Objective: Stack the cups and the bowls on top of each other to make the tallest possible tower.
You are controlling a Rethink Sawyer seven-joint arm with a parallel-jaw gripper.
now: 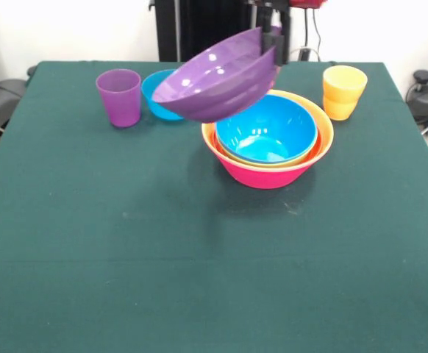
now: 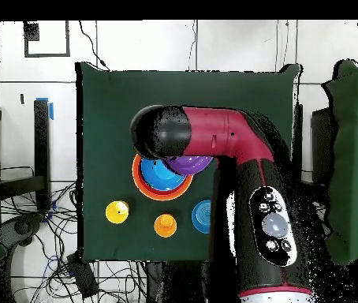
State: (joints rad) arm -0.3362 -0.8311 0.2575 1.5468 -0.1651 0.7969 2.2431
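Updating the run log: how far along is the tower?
Done: the tower has the blue bowl nested in orange-rimmed bowls inside the pink one. In hand: the pincer holds the purple bowl by its rim, tilted, in the air at the stack's edge. Left: the small blue bowl, the purple cup and the yellow cups stand on the table.

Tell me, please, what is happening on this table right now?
The robot's gripper holds a purple bowl by its rim, tilted in the air above and beside the tower: a blue bowl nested in orange ones, with the pink bowl outermost. Away from the tower on the green table stand a purple cup, a small blue bowl and yellow and orange cups.
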